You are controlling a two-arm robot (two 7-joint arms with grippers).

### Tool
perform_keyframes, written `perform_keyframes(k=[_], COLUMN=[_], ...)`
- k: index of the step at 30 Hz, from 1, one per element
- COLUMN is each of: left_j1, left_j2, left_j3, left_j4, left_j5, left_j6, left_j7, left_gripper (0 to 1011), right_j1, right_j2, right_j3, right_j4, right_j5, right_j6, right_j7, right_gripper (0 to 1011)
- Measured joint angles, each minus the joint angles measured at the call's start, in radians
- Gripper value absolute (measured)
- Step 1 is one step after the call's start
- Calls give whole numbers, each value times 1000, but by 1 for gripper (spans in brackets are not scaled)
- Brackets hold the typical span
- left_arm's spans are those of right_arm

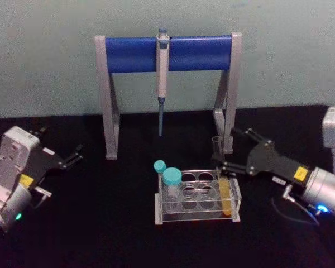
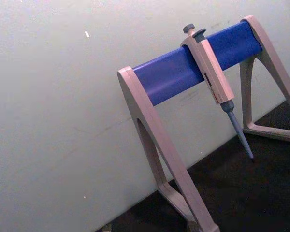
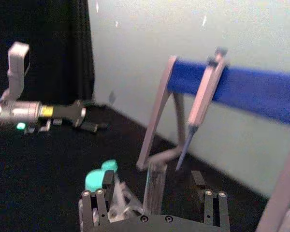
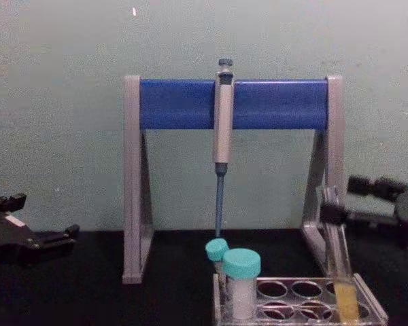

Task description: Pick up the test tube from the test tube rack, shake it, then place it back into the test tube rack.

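One grey stand [image 1: 109, 100] with a blue crossbar dominates the back edge of your black desk [image 1: 100, 223], a pipette [image 1: 162, 78] hanging from its middle. Near the front edge sits the clear rack [image 1: 198, 198]. Two teal-capped tubes [image 1: 172, 187] stand at its left end. At its right end your test tube [image 1: 225, 192], yellow liquid at the bottom, stands in a hole. Your right gripper [image 1: 226, 153] is spread open around the tube's top. Your left gripper [image 1: 75, 155] rests open by the left edge.
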Motion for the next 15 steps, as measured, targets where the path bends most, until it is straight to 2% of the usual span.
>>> perform_keyframes(k=[5, 7, 8, 10, 12, 15], left_j1=[0, 0, 0, 0, 0, 0], left_j2=[0, 0, 0, 0, 0, 0], left_j3=[0, 0, 0, 0, 0, 0], left_j4=[0, 0, 0, 0, 0, 0], left_j5=[0, 0, 0, 0, 0, 0], left_j6=[0, 0, 0, 0, 0, 0], left_j7=[0, 0, 0, 0, 0, 0], left_gripper=[1001, 1001, 1001, 1001, 1001, 1001], right_j1=[-48, -71, -89, -103, -120, -132], right_j2=[-7, -14, -21, -27, -41, -58], right_j3=[56, 85, 106, 121, 145, 160], right_j4=[-45, -65, -78, -89, -99, -102], right_j5=[6, 7, 0, -15, -39, -71], right_j6=[-77, -107, -116, -117, -105, -69], right_j7=[-31, -64, -99, -141, -214, -294], right_gripper=[1000, 1000, 1000, 1000, 1000, 1000])
